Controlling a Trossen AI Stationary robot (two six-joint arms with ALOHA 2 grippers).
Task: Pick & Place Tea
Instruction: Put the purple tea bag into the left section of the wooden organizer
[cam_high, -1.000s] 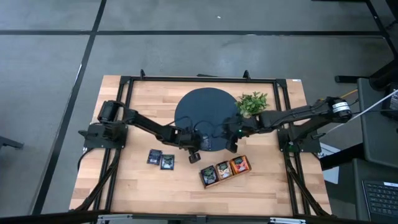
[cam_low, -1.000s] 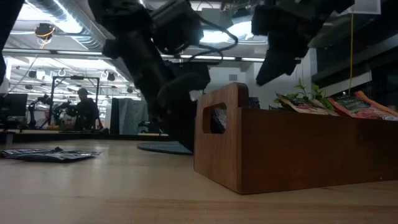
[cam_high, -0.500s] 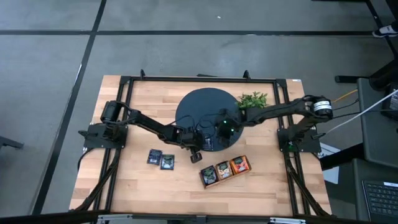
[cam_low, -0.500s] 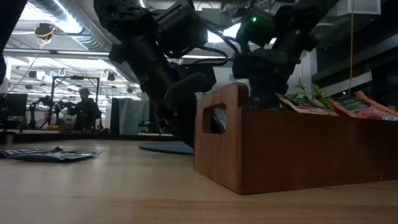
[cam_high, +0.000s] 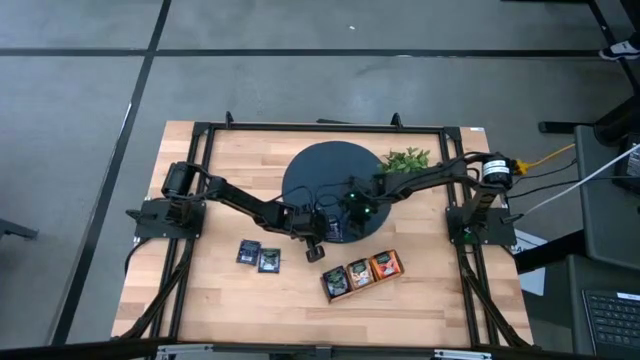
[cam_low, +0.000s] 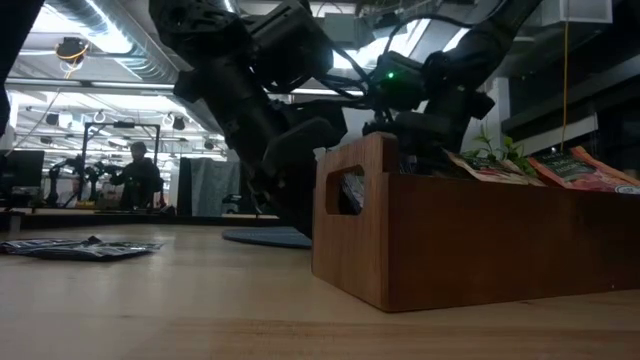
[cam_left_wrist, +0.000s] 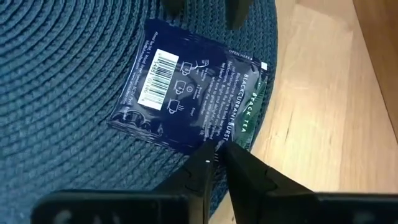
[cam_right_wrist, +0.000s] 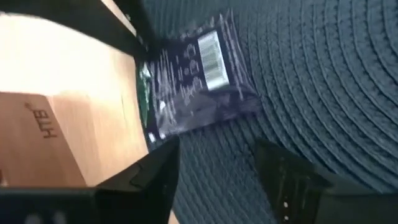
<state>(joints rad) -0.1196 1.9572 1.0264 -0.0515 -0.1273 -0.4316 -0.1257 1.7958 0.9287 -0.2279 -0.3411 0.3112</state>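
While the left gripper (cam_left_wrist: 217, 151) pinches the navy sachet's (cam_left_wrist: 186, 93) edge on the mat (cam_left_wrist: 56, 81), the right gripper (cam_right_wrist: 217, 163) hovers beside it, fingers spread.

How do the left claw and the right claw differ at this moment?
The left claw has its fingers pinched nearly together on one edge of the dark navy square tea sachet. The right claw has its fingers spread wide and grips nothing. The left claw is at one edge, the right claw at the opposite one. Both are over the round dark blue woven mat.
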